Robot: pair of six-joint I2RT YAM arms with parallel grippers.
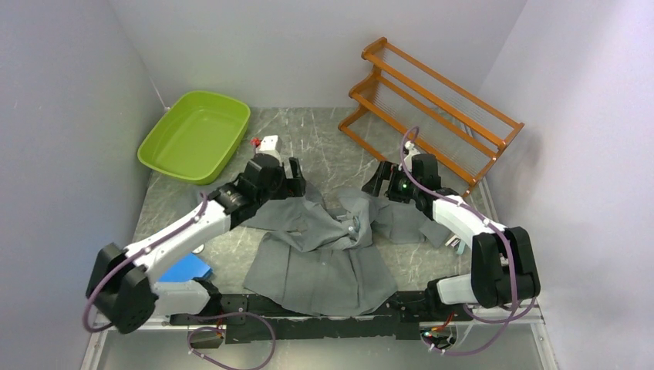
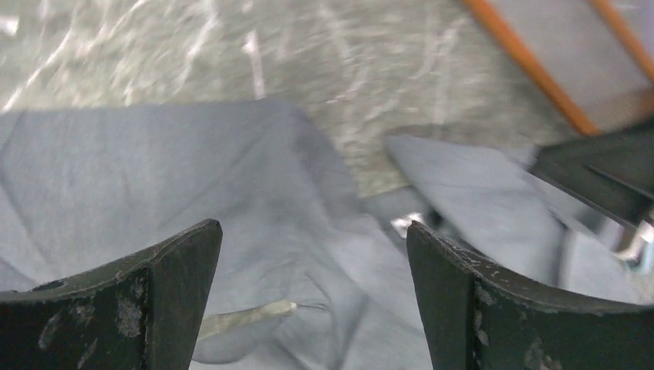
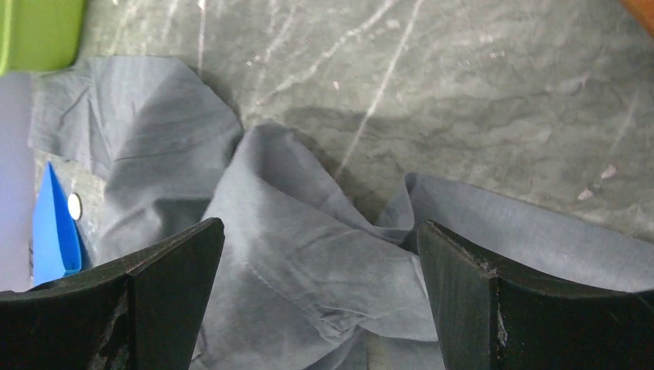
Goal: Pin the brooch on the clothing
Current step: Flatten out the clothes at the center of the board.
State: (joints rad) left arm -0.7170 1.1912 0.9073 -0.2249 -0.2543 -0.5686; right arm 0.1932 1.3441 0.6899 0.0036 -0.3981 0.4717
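Observation:
The dark-grey shirt (image 1: 324,254) lies crumpled in the middle of the table, its upper part bunched into folds. My left gripper (image 1: 294,173) is open and empty just over the shirt's far left edge; in the left wrist view (image 2: 312,226) grey cloth (image 2: 154,177) lies between its fingers. My right gripper (image 1: 378,183) is open and empty over the shirt's far right part; in the right wrist view (image 3: 320,224) it hovers above a raised fold (image 3: 308,231). A small white and red piece sits on the left gripper; it is part of my arm, not the brooch.
A green plastic tray (image 1: 197,135) stands at the back left. An orange wooden rack (image 1: 432,100) stands at the back right. A blue flat object (image 1: 189,270) lies by the left arm's base, also in the right wrist view (image 3: 54,227).

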